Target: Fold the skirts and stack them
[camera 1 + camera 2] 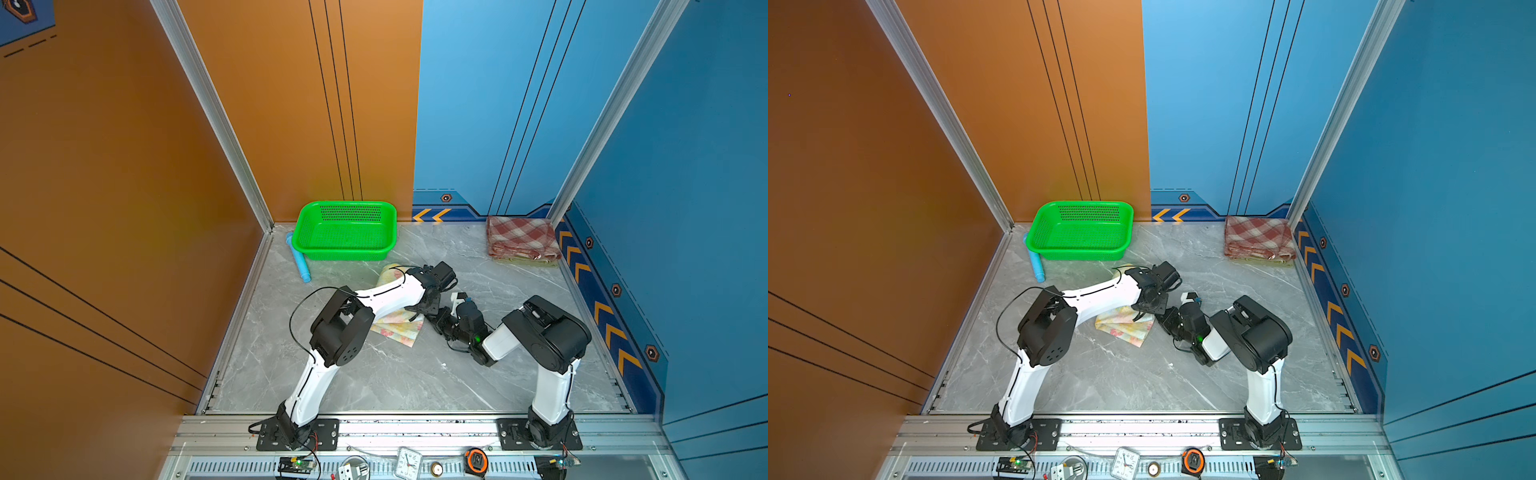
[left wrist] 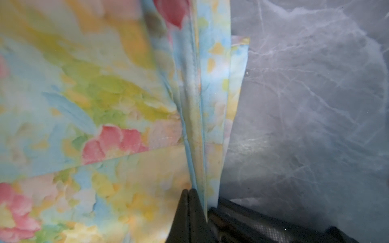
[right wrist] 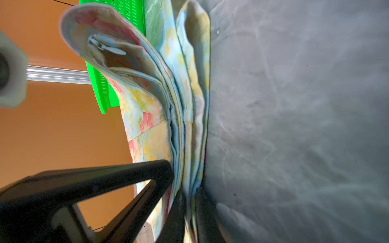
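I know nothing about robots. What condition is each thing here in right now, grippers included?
floral skirt: folded, on the table, pinched at one edge.
plaid skirt: folded, lying in the far corner.
basket: upright, empty.
blue tube: lying beside the basket.
left gripper: shut on the floral skirt.
right gripper: shut on the floral skirt.

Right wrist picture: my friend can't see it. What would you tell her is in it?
The right arm's black fingers pinch the edge of a folded floral skirt, pale yellow and blue with pink flowers, its layers lying on a grey marble table. Behind it are a green basket and an orange wall.
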{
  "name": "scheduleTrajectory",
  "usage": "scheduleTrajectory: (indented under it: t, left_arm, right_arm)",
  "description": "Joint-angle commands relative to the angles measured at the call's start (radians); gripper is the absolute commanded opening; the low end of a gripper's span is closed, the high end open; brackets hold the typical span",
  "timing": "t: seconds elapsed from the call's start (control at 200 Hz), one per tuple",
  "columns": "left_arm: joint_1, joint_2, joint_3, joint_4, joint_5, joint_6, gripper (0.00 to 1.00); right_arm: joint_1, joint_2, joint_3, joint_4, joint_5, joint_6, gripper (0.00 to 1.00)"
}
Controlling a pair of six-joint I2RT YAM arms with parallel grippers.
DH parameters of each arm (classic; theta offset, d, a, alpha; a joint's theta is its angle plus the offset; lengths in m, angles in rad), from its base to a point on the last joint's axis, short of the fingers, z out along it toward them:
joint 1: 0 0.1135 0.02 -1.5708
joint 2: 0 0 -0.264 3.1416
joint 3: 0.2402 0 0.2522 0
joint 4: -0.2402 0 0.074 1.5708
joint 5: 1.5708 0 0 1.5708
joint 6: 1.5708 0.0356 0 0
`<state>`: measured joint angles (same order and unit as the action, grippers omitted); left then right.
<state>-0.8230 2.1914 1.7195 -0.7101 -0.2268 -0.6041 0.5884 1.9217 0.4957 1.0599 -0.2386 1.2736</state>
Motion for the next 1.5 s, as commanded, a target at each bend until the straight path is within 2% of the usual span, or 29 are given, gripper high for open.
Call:
scheduleTrajectory:
  t: [0.0, 0.38, 0.766, 0.871, 1.051, 1.177, 1.492]
  left_arm:
    - [-0.001, 0.028, -0.046, 0.024, 0.042, -0.023, 0.00]
    - [0.060, -0.019, -0.220, 0.192, 0.181, -0.086, 0.01]
    - [0.103, -0.079, -0.314, 0.225, 0.204, -0.105, 0.34]
    - [0.104, -0.078, -0.316, 0.223, 0.198, -0.100, 0.36]
    - [0.098, -0.045, -0.287, 0.178, 0.156, -0.081, 0.34]
    - [0.094, -0.016, -0.275, 0.150, 0.135, -0.075, 0.28]
    - [0.083, 0.027, -0.243, 0.121, 0.121, -0.065, 0.03]
  right_arm:
    - [0.016, 0.077, -0.019, -0.169, -0.002, -0.003, 0.14]
    - [0.019, 0.071, -0.018, -0.193, -0.001, -0.010, 0.14]
    - [0.024, 0.065, -0.015, -0.212, 0.006, -0.009, 0.14]
    - [0.024, 0.067, -0.015, -0.213, 0.007, -0.008, 0.14]
    - [0.023, 0.065, -0.021, -0.205, 0.009, -0.008, 0.14]
    - [0.020, 0.063, -0.030, -0.193, 0.009, -0.006, 0.14]
    - [0.010, 0.071, -0.043, -0.165, 0.004, 0.000, 0.14]
